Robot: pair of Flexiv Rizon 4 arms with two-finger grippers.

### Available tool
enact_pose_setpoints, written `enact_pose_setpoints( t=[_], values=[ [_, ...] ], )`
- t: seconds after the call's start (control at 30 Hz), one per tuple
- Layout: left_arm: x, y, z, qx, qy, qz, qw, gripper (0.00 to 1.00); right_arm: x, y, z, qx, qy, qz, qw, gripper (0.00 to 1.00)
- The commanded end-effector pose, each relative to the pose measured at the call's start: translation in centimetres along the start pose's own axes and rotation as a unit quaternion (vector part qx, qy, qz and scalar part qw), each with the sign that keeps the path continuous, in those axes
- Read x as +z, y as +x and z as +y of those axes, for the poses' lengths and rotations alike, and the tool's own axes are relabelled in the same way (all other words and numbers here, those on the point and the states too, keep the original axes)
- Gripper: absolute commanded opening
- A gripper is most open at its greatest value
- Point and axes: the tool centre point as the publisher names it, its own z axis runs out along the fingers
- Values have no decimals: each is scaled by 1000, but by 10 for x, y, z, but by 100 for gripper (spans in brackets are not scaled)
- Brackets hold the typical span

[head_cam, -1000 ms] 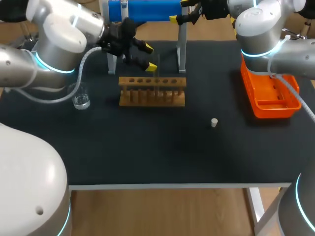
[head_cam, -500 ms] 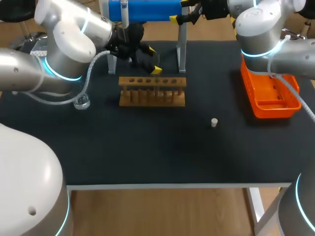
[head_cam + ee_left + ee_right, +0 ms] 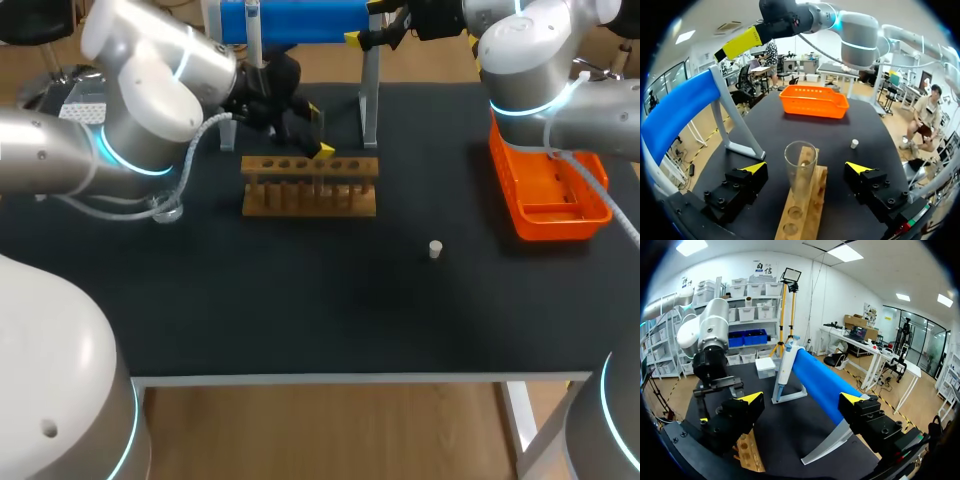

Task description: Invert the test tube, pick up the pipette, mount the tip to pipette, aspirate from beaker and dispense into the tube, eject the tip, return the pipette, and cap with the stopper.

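Observation:
A clear test tube (image 3: 800, 170) stands in the wooden rack (image 3: 801, 212), mouth up. My left gripper (image 3: 806, 167) is open around it, one yellow tip on each side, neither touching. From above, the left gripper (image 3: 316, 130) hangs over the rack (image 3: 310, 186) near its middle. My right gripper (image 3: 802, 400) is open and holds nothing; it sits high at the back (image 3: 368, 22), facing the white pipette (image 3: 785, 370) that hangs on the blue stand (image 3: 820, 382). The small white stopper (image 3: 435, 249) lies on the black table. The beaker (image 3: 165, 208) is mostly hidden behind my left arm.
An orange tray (image 3: 548, 192) sits at the table's right side, under my right arm. The blue stand's metal legs (image 3: 370, 105) rise just behind the rack. The front half of the black table (image 3: 320, 320) holds only the stopper.
My left arm has shifted slightly, bringing its open gripper a little lower around the tube. It now covers most of the beaker. The right arm has not moved.

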Motion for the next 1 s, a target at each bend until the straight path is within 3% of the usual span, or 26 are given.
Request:
enact_pose_setpoints(
  t=[0.03, 1.0],
  values=[
    [2, -5, -2, 0, -6, 5, 1000, 100, -1, -1, 1, 0, 2, 2, 1000, 100],
    [3, -5, -1, -2, -7, -7, 1000, 100, -6, 0, 3, -6, 1, 1, 1000, 100]
  ],
)
